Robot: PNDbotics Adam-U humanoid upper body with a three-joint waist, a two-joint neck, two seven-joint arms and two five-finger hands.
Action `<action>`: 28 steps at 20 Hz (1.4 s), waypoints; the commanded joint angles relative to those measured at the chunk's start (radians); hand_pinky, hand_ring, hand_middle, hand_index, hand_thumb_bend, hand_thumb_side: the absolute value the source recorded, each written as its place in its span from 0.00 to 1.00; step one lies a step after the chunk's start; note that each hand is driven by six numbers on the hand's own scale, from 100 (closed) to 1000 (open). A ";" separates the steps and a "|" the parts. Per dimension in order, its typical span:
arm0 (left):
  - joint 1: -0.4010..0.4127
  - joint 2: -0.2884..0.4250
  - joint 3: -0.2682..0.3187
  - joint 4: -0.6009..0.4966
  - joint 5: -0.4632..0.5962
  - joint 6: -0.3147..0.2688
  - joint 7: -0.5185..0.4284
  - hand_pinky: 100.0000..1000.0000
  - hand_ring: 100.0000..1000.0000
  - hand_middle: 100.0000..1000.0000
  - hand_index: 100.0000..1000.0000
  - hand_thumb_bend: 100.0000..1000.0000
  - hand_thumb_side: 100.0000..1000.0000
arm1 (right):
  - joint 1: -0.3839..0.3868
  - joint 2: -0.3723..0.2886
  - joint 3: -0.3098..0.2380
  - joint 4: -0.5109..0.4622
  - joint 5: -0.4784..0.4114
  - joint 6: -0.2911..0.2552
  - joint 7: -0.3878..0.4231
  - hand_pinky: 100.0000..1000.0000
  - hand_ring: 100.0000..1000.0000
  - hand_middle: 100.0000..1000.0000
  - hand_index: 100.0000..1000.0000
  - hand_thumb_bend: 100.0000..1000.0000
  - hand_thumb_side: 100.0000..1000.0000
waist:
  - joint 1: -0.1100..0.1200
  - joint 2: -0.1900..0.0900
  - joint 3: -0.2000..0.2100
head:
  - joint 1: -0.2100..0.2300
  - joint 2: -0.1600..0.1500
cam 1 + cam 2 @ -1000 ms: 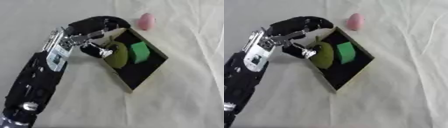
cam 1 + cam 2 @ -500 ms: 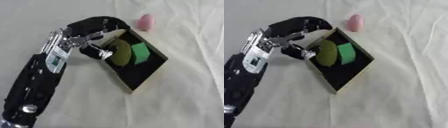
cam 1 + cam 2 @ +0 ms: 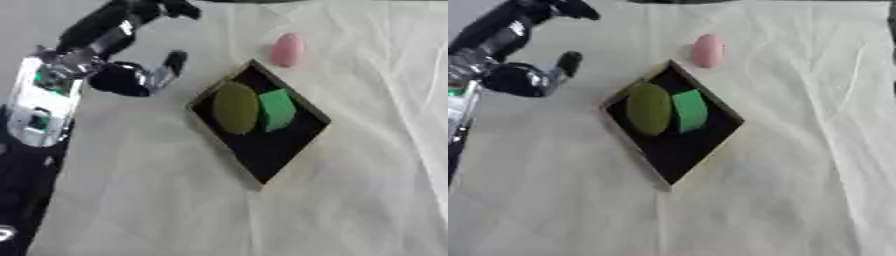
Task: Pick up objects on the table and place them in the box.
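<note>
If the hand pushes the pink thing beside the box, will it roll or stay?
The pink thing looks rounded and egg-like, so it would probably roll or wobble off sideways when pushed. It lies on wrinkled cloth, which may slow it. Its smooth curve gives little flat surface, so the left hand might slip when closing on it.

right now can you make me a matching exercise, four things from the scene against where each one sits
Things:
1. olive oval object
2. green block
3. pink object
4. left robot hand

Places:
A. on the cloth beyond the box's far corner
B. in the box, on the right side
C. above the cloth, left of the box, holding nothing
D. in the box, on the left side

Pairs: 1-D, 2-B, 3-A, 4-C

Both boxed things lie in the far half of the black box.
</note>
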 commanded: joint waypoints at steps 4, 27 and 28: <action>0.071 0.189 0.132 -0.108 0.293 0.012 0.129 0.82 0.85 0.79 0.90 0.00 0.64 | -0.085 -0.130 0.066 0.097 0.083 -0.102 0.059 0.90 0.80 0.67 0.80 0.00 0.46 | -0.015 -0.030 0.001 | -0.006 -0.004; 0.338 0.293 0.353 -0.207 0.495 -0.033 0.325 0.80 0.84 0.79 0.91 0.00 0.64 | -0.397 -0.033 0.342 0.733 0.629 -0.423 0.323 0.89 0.87 0.77 0.85 0.00 0.17 | -0.075 0.018 0.038 | -0.042 -0.021; 0.339 0.293 0.354 -0.207 0.498 -0.034 0.323 0.81 0.85 0.79 0.91 0.00 0.63 | -0.409 -0.021 0.344 0.761 0.652 -0.439 0.328 0.89 0.88 0.78 0.85 0.00 0.16 | -0.074 0.018 0.038 | -0.042 -0.024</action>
